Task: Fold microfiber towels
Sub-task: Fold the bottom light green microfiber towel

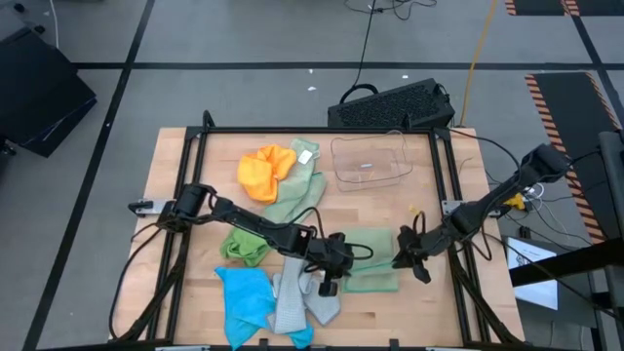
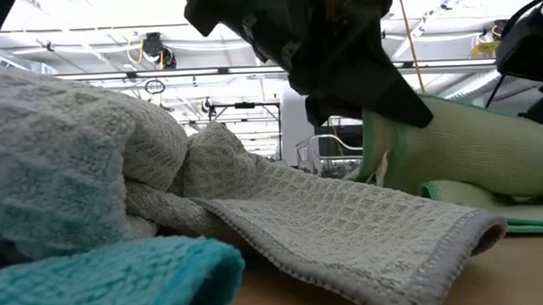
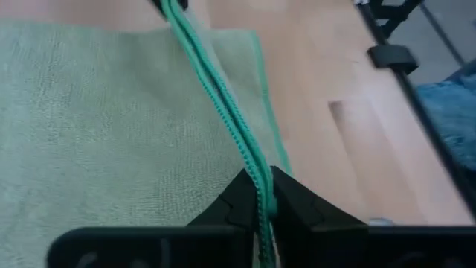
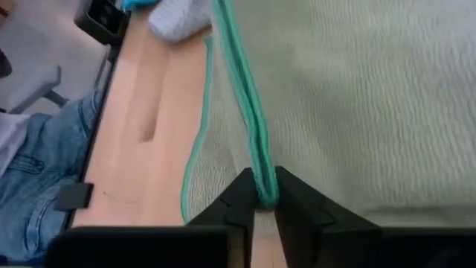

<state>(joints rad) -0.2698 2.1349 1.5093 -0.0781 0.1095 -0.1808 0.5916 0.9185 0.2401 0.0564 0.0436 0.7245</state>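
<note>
Left wrist view showing my left gripper (image 3: 258, 202) nearly closed, pinching doubled green-stitched edge of pale green towel (image 3: 111, 126). Right wrist view showing my right gripper (image 4: 259, 195) doing same at other end of that edge, jaws barely parted. Towel lying on table (image 1: 429, 302), front middle, between both grippers. High view showing orange towel (image 1: 263, 172), bright green towel (image 1: 244, 246), blue towel (image 1: 244, 300), grey towel (image 1: 297, 304), clear bin (image 1: 369, 161). Right wrist view catching person's jeans (image 4: 37, 171) beyond table edge.
</note>
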